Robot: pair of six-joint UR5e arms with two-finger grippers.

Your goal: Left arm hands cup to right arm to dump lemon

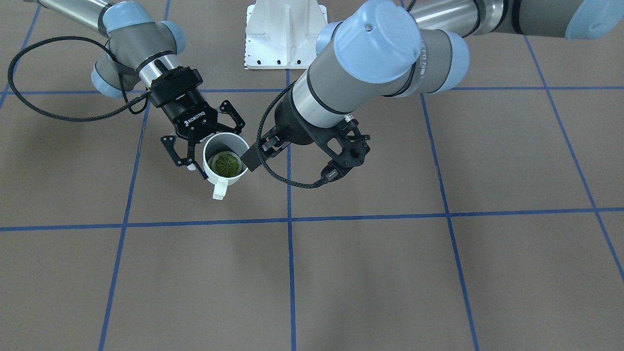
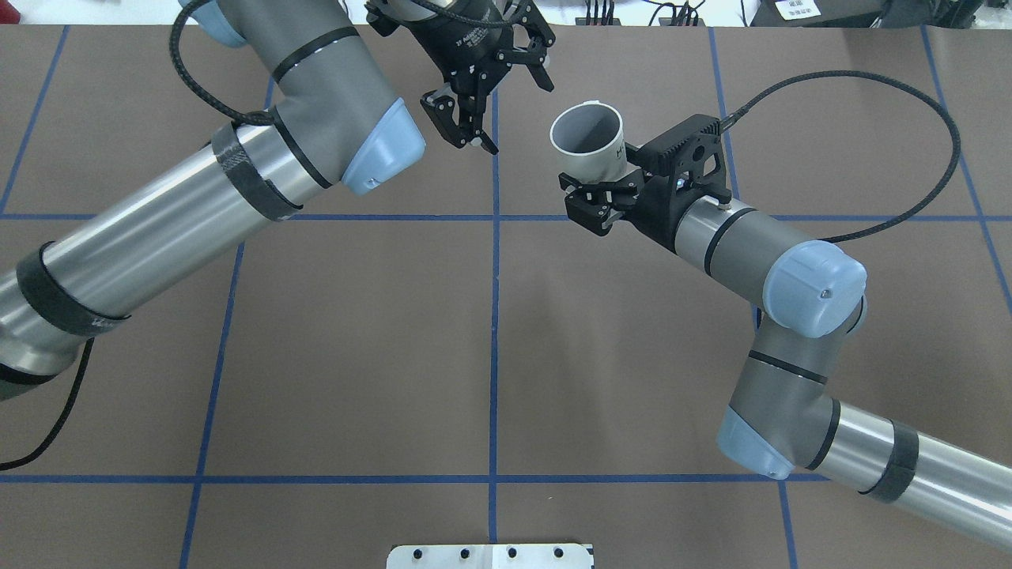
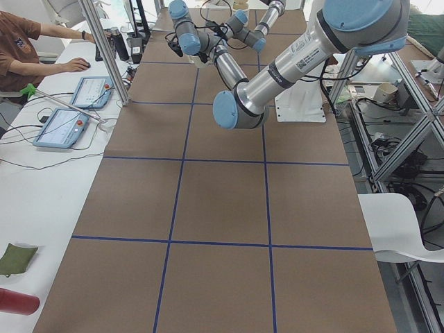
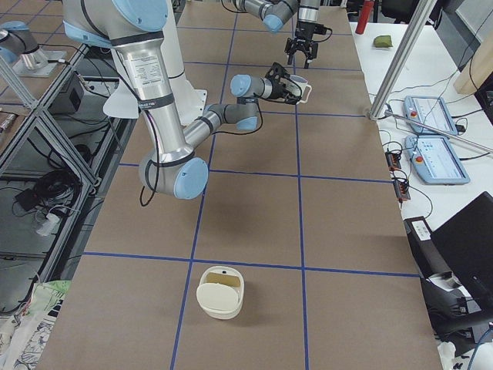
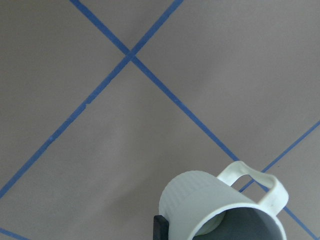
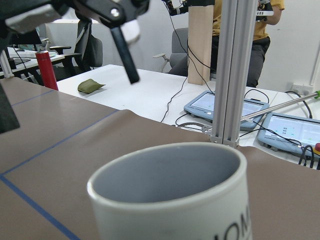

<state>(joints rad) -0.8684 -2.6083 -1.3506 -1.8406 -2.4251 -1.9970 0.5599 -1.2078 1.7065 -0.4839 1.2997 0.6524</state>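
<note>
The white cup [image 1: 222, 176] is upright above the table, its handle pointing away from the robot. The yellow-green lemon [image 1: 225, 164] lies inside it. My right gripper [image 1: 213, 145] is shut on the cup's sides and holds it; in the overhead view the right gripper [image 2: 597, 188] sits just below the cup [image 2: 589, 154], and the lemon is hidden there. My left gripper [image 2: 518, 116] is open and empty, a little to the left of the cup and apart from it. One of its fingertips [image 1: 251, 157] shows next to the cup's rim. The left wrist view shows the cup [image 5: 200, 200] from above.
The brown table [image 2: 356, 332] has a grid of blue tape lines. A cream lidded container [image 4: 221, 291] stands on the table far out towards the robot's right end. The robot's white base plate [image 1: 285, 34] is at the back. Operators, tablets and a post [image 4: 400, 58] line the far side.
</note>
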